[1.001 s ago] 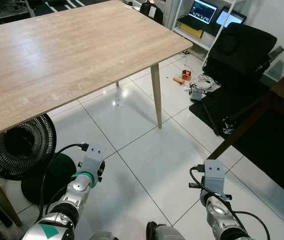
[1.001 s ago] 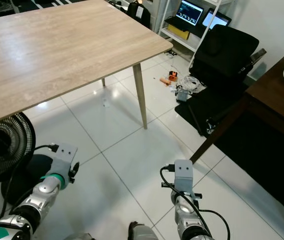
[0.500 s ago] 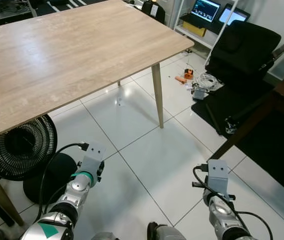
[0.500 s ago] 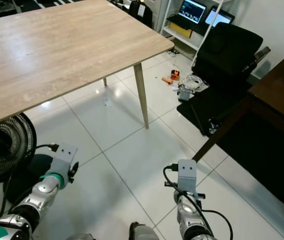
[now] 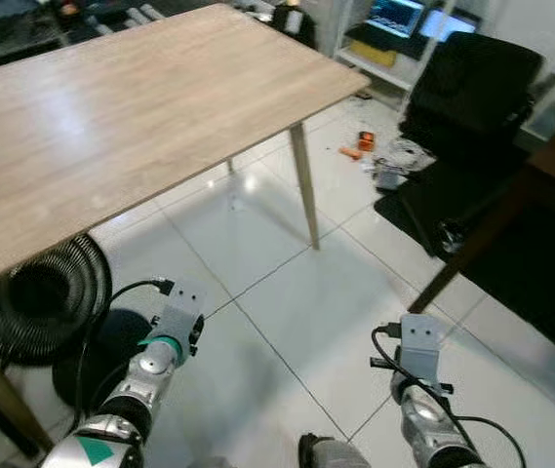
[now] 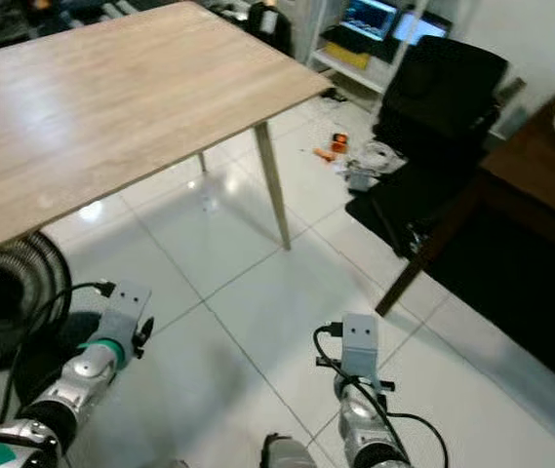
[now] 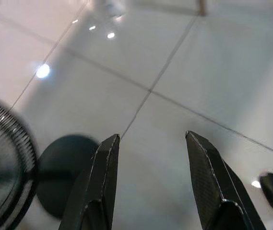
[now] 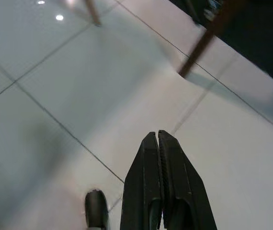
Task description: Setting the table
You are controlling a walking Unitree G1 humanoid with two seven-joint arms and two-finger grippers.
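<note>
Nothing readable is showing anywhere in the room right now. Two screens (image 5: 398,17) are glowing on the shelf at the far right, but they're blurring out w/ the camera moving, so no words or numbers are coming through. A green triangle mark (image 5: 93,452) is sitting on the robot's left arm near the bottom edge — a plain shape, no letters w/ it. The small orange item (image 5: 366,139) on the floor by the cables is too small & soft to be giving up any label.
</note>
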